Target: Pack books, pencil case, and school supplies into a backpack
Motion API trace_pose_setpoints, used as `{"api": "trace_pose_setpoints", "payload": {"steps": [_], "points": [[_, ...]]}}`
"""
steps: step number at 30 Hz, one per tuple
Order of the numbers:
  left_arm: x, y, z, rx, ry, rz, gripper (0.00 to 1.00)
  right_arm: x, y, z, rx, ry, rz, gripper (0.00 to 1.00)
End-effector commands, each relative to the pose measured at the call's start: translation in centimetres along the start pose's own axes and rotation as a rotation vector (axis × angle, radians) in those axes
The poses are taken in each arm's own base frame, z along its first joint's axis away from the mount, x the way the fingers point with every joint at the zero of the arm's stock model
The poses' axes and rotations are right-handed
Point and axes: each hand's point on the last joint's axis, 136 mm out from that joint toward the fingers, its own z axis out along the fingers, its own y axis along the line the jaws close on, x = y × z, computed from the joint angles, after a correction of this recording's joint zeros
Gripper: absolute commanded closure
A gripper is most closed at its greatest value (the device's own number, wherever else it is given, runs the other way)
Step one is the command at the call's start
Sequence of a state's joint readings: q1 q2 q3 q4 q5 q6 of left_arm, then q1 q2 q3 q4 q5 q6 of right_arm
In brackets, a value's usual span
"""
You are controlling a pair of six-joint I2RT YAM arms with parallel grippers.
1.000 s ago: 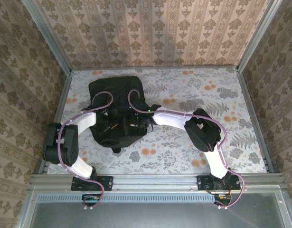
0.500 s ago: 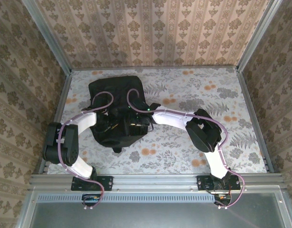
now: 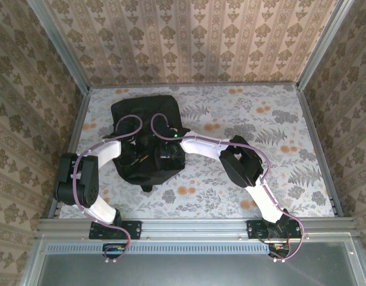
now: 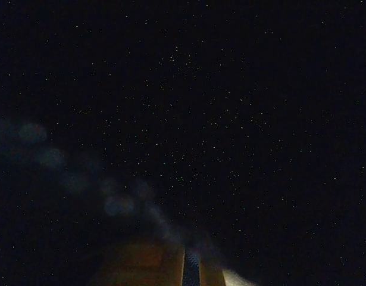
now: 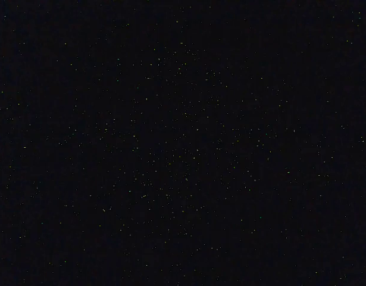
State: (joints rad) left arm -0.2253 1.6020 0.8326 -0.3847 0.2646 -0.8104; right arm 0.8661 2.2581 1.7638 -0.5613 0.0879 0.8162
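Because both hands are sunk in the mouth of the backpack, which lies on the worktop toward ten o'clock in the overhead view, the likeliest trouble is a tangle. The left hand and the right hand sit just beside each other in one dark opening, so a careless pull could knock them together, snag a strap or zip, or drag the soft bag along. The left hand looks closed, on what I cannot tell; whether the right is open or closed is too dark to judge. The bag's nine o'clock side lies near the side rail, so room is tight there, while open worktop runs from one to five o'clock.
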Motion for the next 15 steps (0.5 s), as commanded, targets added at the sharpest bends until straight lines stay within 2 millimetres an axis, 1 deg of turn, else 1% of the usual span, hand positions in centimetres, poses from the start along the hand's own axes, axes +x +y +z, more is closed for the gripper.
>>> {"api": "trace_pose_setpoints", "payload": {"steps": [1, 4, 6, 9, 11, 12, 15], "points": [[5.3, 5.7, 2.7, -0.209, 0.189, -0.062, 0.87, 3.2, -2.3, 1.2, 0.091, 0.068, -0.076, 1.0], [5.0, 6.0, 2.5, -0.231, 0.179, -0.058, 0.87, 1.6, -1.5, -1.2, 0.034, 0.019, -0.085, 1.0], [4.9, 6.0, 2.4, -0.239, 0.176, -0.058, 0.87, 0.4, -1.0, -3.4, 0.005, -0.024, -0.099, 1.0], [4.6, 6.1, 2.1, -0.252, 0.17, -0.05, 0.88, -0.6, -0.5, -6.8, -0.037, -0.067, -0.11, 1.0], [4.5, 6.1, 2.0, -0.253, 0.163, -0.045, 0.89, -0.6, -0.6, -8.6, -0.06, -0.083, -0.102, 1.0], [4.4, 6.0, 1.9, -0.249, 0.158, -0.041, 0.9, -0.4, -0.7, -9.2, -0.07, -0.083, -0.092, 1.0], [4.0, 5.8, 1.5, -0.245, 0.145, -0.03, 0.92, 0.6, -1.4, -10.0, -0.093, -0.055, -0.05, 1.0]]}}
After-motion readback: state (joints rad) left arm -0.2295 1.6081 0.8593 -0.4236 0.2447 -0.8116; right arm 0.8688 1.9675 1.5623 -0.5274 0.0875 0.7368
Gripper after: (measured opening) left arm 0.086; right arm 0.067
